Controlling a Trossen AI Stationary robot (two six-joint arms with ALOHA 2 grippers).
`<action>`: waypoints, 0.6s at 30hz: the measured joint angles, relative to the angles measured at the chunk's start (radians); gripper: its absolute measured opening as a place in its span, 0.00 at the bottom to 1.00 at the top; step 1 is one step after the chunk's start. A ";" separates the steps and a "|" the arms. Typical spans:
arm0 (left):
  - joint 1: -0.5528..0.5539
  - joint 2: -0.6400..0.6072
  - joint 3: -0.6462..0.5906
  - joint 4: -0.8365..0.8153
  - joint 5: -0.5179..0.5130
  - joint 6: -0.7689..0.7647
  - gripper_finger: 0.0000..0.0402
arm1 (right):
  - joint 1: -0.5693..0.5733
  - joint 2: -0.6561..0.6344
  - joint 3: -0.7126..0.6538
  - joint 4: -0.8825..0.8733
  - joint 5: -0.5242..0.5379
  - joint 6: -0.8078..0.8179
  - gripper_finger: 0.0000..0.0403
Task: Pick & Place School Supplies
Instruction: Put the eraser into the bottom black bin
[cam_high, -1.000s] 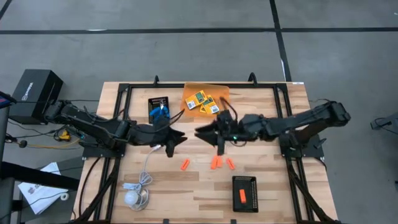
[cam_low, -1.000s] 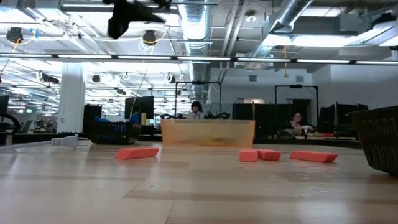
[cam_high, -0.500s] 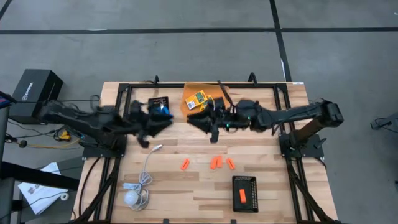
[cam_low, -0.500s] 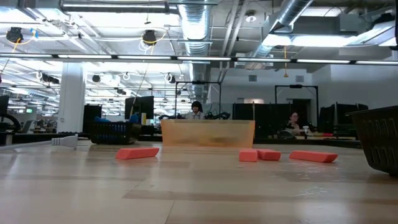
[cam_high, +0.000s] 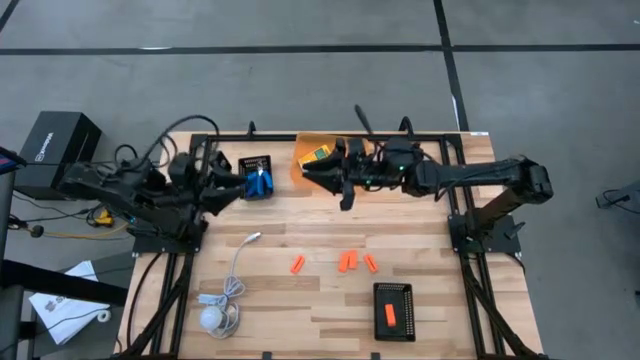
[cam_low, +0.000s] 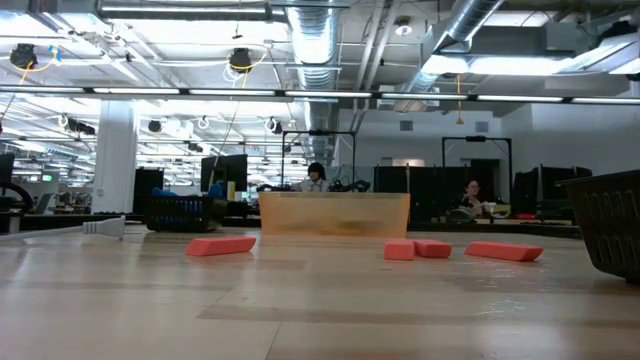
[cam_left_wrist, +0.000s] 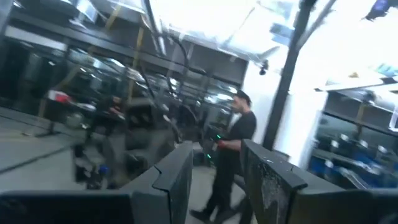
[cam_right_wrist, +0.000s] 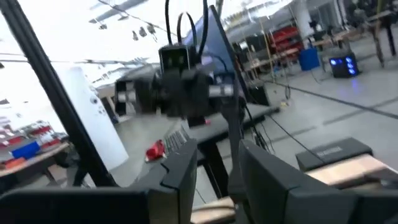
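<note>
My left claw (cam_high: 236, 182) hovers parted and empty beside the blue-handled scissors (cam_high: 260, 181) in their black tray (cam_high: 256, 163). My right claw (cam_high: 318, 176), also parted and empty, hangs over the crayon boxes (cam_high: 318, 155). Orange sticks (cam_high: 346, 262) lie mid-table (cam_high: 300, 310).

Scissors (cam_high: 260, 181) in far-left tray (cam_high: 246, 163), crayon boxes (cam_high: 320, 155) just right, sticks (cam_high: 346, 262) mid-table, cable (cam_high: 234, 276) left of them.

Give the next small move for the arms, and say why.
Probably swing the right gripper, whose fingers stand apart and hold nothing, back down over the four short orange sticks lying loose mid-table. One orange stick already sits in the black rectangular tray; the left gripper waits by the blue-handled scissors.
</note>
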 joint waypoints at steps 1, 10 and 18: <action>0.000 0.010 0.000 -0.002 0.007 -0.003 0.33 | -0.010 0.000 0.000 0.013 -0.012 0.013 0.28; 0.000 0.047 0.000 0.001 0.177 -0.054 0.33 | -0.028 0.000 0.000 0.069 0.045 0.038 0.28; 0.000 0.028 0.000 -0.015 0.321 -0.055 0.33 | 0.021 0.000 0.000 0.094 0.157 0.031 0.28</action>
